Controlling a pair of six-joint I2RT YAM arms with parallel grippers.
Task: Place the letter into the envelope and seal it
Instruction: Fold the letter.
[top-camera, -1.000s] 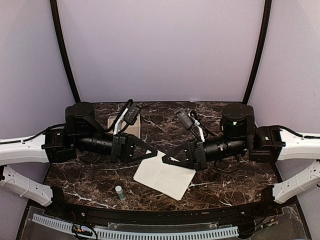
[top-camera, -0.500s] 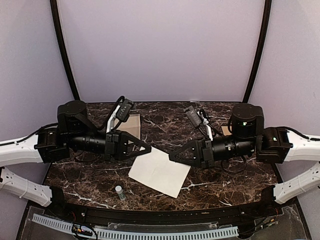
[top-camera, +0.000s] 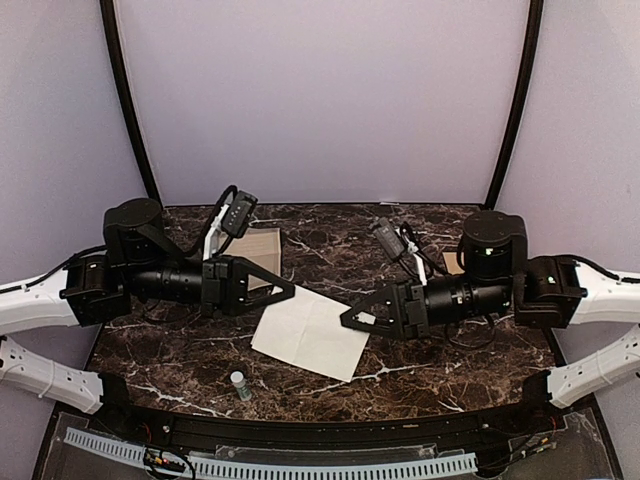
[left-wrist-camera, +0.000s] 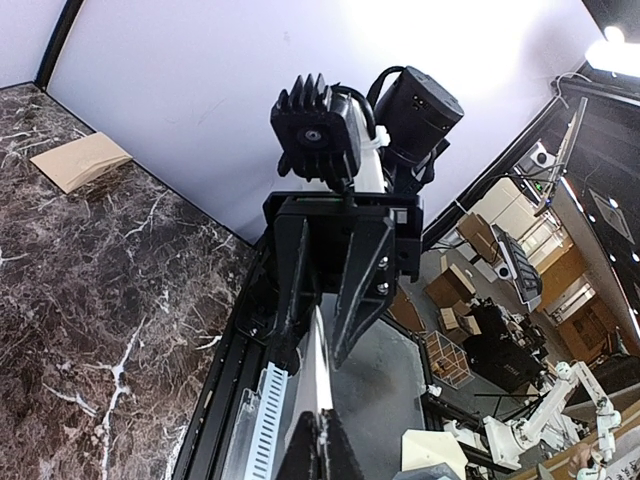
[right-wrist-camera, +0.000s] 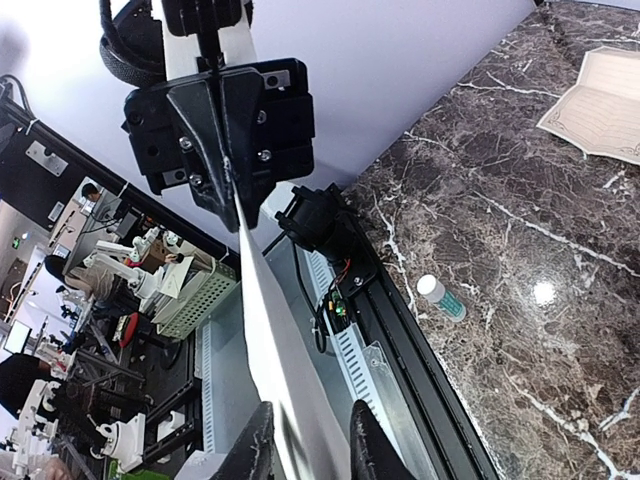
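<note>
The letter (top-camera: 308, 335), a white sheet, hangs high above the marble table (top-camera: 420, 375), with my left gripper (top-camera: 288, 290) shut on its upper left corner. In the left wrist view the fingers pinch the sheet's thin edge (left-wrist-camera: 321, 372) at the gripper (left-wrist-camera: 320, 418). My right gripper (top-camera: 348, 320) is at the sheet's right edge. Its jaws stand apart around the letter (right-wrist-camera: 262, 320), with a gap beside the paper at the gripper (right-wrist-camera: 312, 405). The kraft envelope (top-camera: 452, 262) lies behind the right arm and shows as the envelope (left-wrist-camera: 82, 160) in the left wrist view. A cream page with an ornate border (right-wrist-camera: 600, 105) lies behind the left arm (top-camera: 262, 245).
A small white-capped bottle (top-camera: 240, 385) stands near the front edge, also seen as the bottle (right-wrist-camera: 440, 298) in the right wrist view. A black rail and a white slotted strip (top-camera: 270, 465) run along the near edge. Purple walls enclose the back and sides.
The right gripper has gone from shut to open on the sheet's edge. The left arm has drawn back to the left, and the sheet has shifted left and a little higher.
</note>
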